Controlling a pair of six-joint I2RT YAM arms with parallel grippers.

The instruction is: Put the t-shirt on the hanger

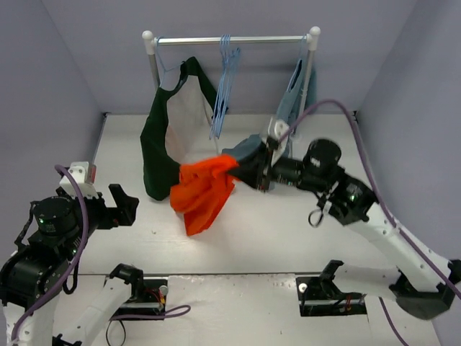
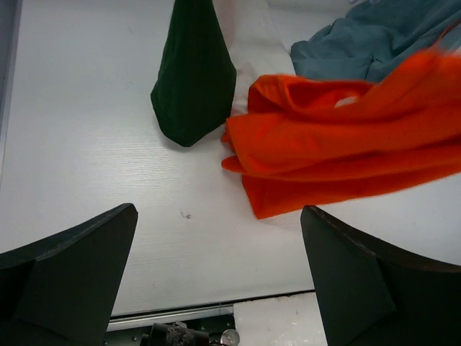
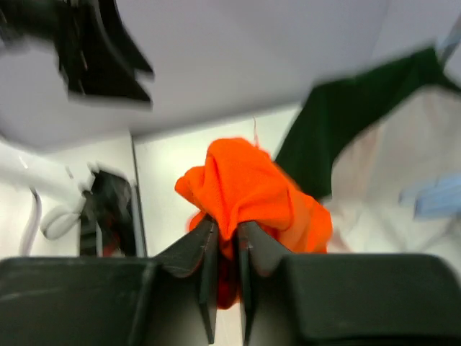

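The orange t-shirt [image 1: 204, 191] hangs bunched from my right gripper [image 1: 243, 168], its lower part drooping toward the table. In the right wrist view that gripper [image 3: 227, 231] is shut on a fold of the t-shirt [image 3: 248, 184]. Thin pale-blue hangers [image 1: 225, 79] hang from the rail at the back, apart from the shirt. My left gripper [image 1: 127, 205] stays at the near left, open and holding nothing. In the left wrist view, the left gripper [image 2: 220, 210] faces the t-shirt [image 2: 338, 144] across bare table.
A white clothes rack [image 1: 230, 40] stands at the back. A dark green-and-white garment [image 1: 160, 148] hangs from its left side down to the table. A grey-blue garment [image 1: 248, 148] lies behind the right gripper, its upper part hanging at the right post [image 1: 297, 90].
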